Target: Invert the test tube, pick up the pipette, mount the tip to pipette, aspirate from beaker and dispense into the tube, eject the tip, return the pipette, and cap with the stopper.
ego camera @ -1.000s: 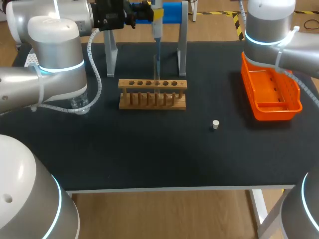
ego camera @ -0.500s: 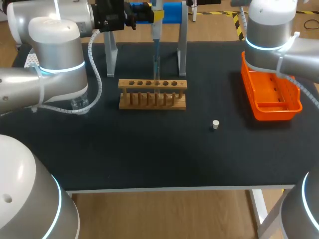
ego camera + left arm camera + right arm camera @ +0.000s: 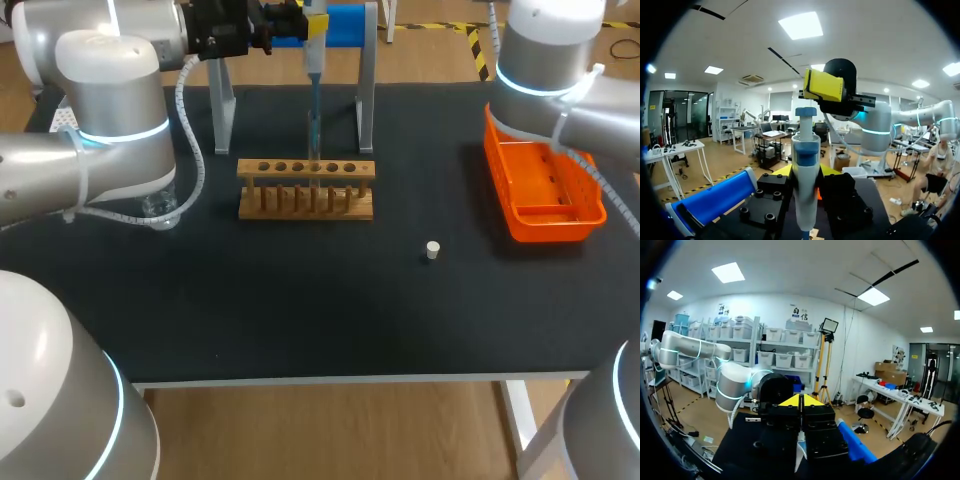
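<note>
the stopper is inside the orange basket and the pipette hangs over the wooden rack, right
No: the stopper lies on the black table, apart from the orange basket, as the head view shows. The pipette does hang over the wooden rack.

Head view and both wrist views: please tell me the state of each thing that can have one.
Wooden test tube rack: standing upright.
White and blue pipette: upright, gripped by left gripper, tip down at the rack.
Right gripper: shut, yellow tips together.
Small cream stopper: loose, lying apart from the rack.
Orange plastic basket: upright, open side up.
</note>
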`<move>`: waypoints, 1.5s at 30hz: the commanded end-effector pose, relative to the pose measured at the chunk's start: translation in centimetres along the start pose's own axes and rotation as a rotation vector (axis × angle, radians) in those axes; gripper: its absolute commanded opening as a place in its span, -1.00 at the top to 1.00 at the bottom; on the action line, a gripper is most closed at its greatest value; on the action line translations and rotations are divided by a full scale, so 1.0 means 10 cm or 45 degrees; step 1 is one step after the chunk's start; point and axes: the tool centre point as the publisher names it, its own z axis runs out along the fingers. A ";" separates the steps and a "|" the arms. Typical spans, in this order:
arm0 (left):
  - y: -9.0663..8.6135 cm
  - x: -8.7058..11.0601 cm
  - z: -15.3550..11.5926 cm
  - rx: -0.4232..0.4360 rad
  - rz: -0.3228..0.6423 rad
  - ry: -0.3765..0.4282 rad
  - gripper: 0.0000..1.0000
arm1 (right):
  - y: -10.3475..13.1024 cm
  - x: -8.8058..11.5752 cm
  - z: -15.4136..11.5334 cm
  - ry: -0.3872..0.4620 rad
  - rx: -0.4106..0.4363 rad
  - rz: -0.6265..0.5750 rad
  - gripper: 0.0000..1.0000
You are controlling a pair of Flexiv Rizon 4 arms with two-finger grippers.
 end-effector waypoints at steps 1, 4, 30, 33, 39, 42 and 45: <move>0.00 0.01 0.01 0.001 -0.001 -0.004 1.00 | 0.03 0.03 -0.18 -0.007 -0.021 -0.024 -1.00; 0.00 0.01 0.01 0.001 -0.001 -0.004 1.00 | 0.02 0.01 -0.34 -0.009 -0.035 -0.045 -1.00; 0.00 0.01 0.01 0.001 -0.001 -0.004 1.00 | -1.52 0.37 -1.01 0.125 0.039 -0.224 -1.00; 0.00 0.01 0.01 0.001 -0.001 -0.004 1.00 | -1.75 0.40 -0.90 0.152 0.034 -0.213 -1.00; 0.00 0.01 0.01 0.001 -0.001 -0.004 1.00 | -2.12 0.42 -0.70 0.192 0.047 -0.153 -1.00; 0.00 0.01 0.01 0.001 -0.001 -0.004 1.00 | -2.24 0.40 -0.61 0.196 0.075 -0.114 -1.00; 0.00 0.01 0.01 0.001 -0.001 -0.004 1.00 | -2.34 0.39 -0.53 0.196 0.106 -0.084 -1.00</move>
